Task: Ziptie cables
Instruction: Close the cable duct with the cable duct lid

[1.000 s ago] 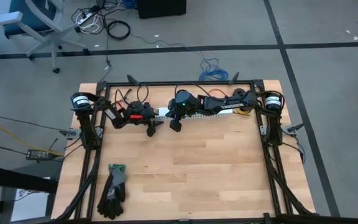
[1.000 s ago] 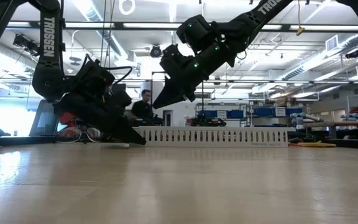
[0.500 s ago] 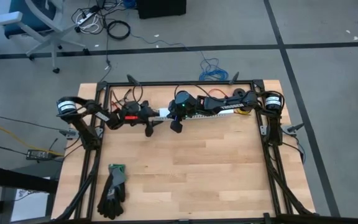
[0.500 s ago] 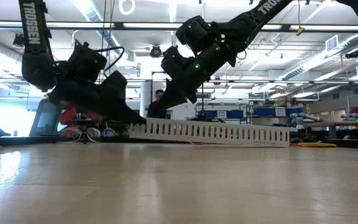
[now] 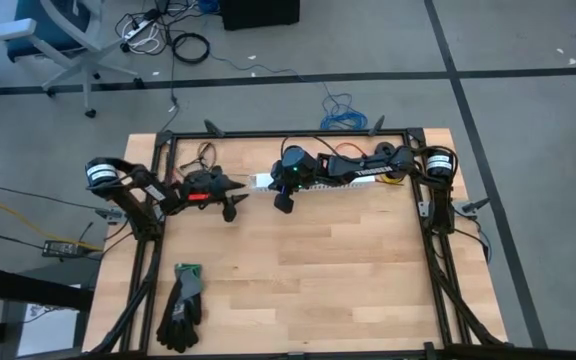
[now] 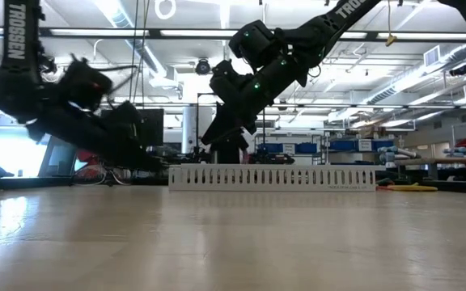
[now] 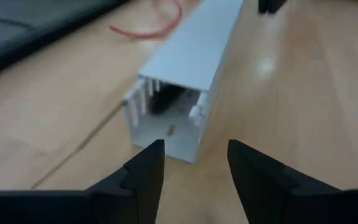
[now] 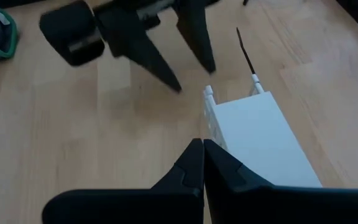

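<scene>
Left gripper (image 7: 191,163) fingers spread, holding nothing. Dead ahead of the tips, just beyond them: open end of the white slotted channel (image 7: 185,68), its long axis running straight away from the fingers. Something dark sits inside its mouth; cannot tell if it is the cables. Right gripper (image 8: 202,163) pinched closed on nothing, over the channel's same end.
</scene>
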Available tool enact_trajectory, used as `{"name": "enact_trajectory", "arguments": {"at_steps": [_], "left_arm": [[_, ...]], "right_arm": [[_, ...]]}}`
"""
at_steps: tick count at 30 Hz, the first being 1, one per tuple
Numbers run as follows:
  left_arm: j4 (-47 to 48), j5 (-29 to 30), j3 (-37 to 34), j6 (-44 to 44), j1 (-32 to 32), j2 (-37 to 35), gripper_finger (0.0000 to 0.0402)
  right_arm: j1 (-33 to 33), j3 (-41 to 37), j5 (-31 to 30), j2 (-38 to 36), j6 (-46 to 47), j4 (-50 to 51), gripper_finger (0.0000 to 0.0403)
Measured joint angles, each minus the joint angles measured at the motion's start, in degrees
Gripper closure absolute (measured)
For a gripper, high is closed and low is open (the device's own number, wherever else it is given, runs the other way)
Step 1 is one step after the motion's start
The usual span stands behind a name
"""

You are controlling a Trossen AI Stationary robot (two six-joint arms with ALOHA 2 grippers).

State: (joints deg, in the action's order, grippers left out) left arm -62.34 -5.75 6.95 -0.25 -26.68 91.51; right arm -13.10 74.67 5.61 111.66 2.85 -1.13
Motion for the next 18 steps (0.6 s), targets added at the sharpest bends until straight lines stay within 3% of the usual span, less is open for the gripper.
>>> {"name": "enact_trajectory", "arguments": {"at_steps": [5, 10, 18], "left_arm": [[-14.59, 1.70, -6.17, 3.42, 0.00, -1.42, 0.0214], [-12.34, 6.39, -5.95, 14.29, -0.04, -0.99, 0.0214], [-10.01, 0.79, -3.28, 7.48, 0.55, -1.01, 0.0214]], "right_arm": [[0.02, 0.00, 0.00, 0.00, 0.00, -0.04, 0.0403], [0.02, 0.00, 0.00, -0.02, 0.02, -0.52, 0.0403], [0.15, 0.00, 0.00, -0.02, 0.04, -0.50, 0.0403]]}}
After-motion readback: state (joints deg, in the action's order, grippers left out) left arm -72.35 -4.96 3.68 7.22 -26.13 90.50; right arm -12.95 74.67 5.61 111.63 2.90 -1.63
